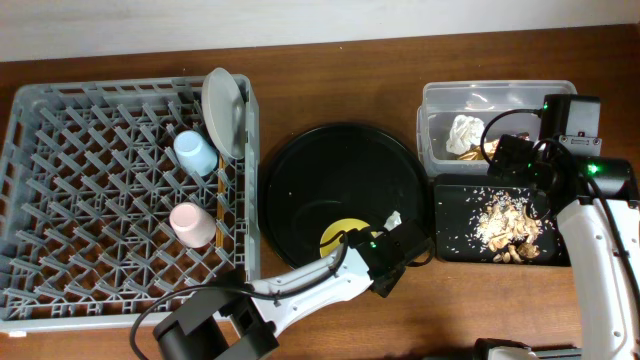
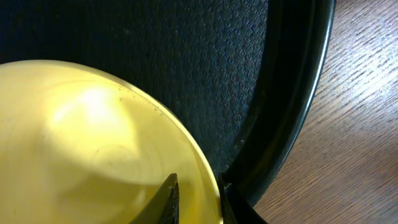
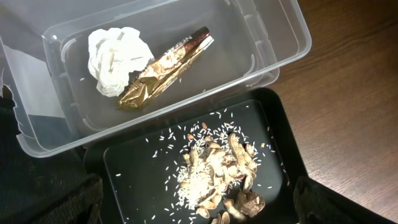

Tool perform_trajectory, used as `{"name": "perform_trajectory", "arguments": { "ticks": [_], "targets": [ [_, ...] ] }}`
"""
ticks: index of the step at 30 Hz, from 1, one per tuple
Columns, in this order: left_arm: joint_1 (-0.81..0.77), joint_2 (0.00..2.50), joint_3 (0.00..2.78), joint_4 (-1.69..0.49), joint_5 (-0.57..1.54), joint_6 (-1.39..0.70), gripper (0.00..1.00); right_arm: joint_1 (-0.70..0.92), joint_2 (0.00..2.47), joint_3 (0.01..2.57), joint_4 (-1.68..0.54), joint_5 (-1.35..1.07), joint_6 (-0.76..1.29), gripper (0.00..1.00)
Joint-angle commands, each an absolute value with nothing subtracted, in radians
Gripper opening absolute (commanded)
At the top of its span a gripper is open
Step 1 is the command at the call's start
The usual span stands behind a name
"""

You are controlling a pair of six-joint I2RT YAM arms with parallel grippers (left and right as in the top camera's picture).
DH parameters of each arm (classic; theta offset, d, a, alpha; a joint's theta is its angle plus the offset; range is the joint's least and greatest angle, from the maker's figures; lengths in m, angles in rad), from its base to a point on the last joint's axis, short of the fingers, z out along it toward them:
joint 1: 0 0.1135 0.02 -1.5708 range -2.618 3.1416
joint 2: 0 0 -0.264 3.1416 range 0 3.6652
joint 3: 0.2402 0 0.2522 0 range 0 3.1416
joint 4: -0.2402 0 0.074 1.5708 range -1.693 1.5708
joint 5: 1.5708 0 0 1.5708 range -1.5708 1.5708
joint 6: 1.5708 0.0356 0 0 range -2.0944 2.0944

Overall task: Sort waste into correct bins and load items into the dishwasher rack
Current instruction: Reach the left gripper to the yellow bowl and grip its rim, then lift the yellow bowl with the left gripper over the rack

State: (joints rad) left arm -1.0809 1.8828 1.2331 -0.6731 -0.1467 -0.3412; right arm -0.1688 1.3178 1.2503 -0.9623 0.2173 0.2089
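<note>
The yellow bowl (image 1: 338,238) (image 2: 93,149) sits in the near right part of the round black tray (image 1: 320,165). My left gripper (image 1: 372,252) (image 2: 198,200) straddles the bowl's rim, one finger inside and one outside, not yet shut on it. My right gripper (image 1: 520,158) (image 3: 198,205) is open and empty, hovering over the black rectangular tray (image 1: 455,225) (image 3: 124,168) of beige food scraps (image 1: 505,228) (image 3: 217,171). The clear tub (image 1: 500,95) (image 3: 261,37) holds the white napkin (image 1: 465,130) (image 3: 115,56) and gold wrapper (image 3: 165,65). The grey rack (image 1: 60,200) holds the plate (image 1: 222,108), blue cup (image 1: 195,153), pink cup (image 1: 192,224) and chopsticks (image 1: 219,188).
The round black tray's raised rim (image 2: 292,106) lies right beside the bowl, with wooden tabletop (image 2: 354,143) beyond it. The rack's right wall stands close to the round tray's left edge. The tub and black tray sit edge to edge at the right.
</note>
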Motion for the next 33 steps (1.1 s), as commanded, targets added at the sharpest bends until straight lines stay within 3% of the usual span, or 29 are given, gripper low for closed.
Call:
{"name": "perform_trajectory", "arguments": {
  "ticks": [1, 4, 5, 6, 12, 18, 23, 29, 33],
  "targets": [
    [-1.084, 1.851, 1.242, -0.686, -0.147, -0.344, 0.2, -0.171, 1.32, 1.257, -0.962, 0.233, 0.21, 0.99],
    [-1.084, 1.851, 1.242, -0.687, -0.147, -0.344, 0.19, -0.171, 1.32, 1.257, -0.962, 0.233, 0.21, 0.99],
    [-1.084, 1.851, 1.242, -0.686, -0.147, -0.344, 0.04, -0.171, 1.32, 1.257, -0.962, 0.233, 0.21, 0.99],
    [-1.084, 1.851, 1.242, -0.686, -0.147, -0.344, 0.01, -0.171, 1.32, 1.257, -0.962, 0.233, 0.21, 0.99],
    [-1.079, 1.816, 1.284, -0.698, -0.148, -0.27, 0.0, -0.171, 1.32, 1.257, -0.962, 0.233, 0.21, 0.99],
    [-0.914, 1.671, 1.571, -0.956, -0.122, -0.191, 0.0, -0.171, 1.32, 1.257, -0.962, 0.233, 0.21, 0.99],
    [-0.642, 1.587, 1.756, -1.077, 0.22, -0.067, 0.0, -0.171, 1.32, 1.257, -0.962, 0.233, 0.21, 0.99],
    [-0.214, 1.59, 1.766, -1.183, 0.901, 0.123, 0.0, -0.171, 1.32, 1.257, -0.962, 0.233, 0.21, 0.99],
    [-0.028, 1.662, 1.766, -1.315, 1.093, 0.27, 0.0, -0.171, 1.32, 1.257, -0.962, 0.233, 0.21, 0.99]
  ]
}}
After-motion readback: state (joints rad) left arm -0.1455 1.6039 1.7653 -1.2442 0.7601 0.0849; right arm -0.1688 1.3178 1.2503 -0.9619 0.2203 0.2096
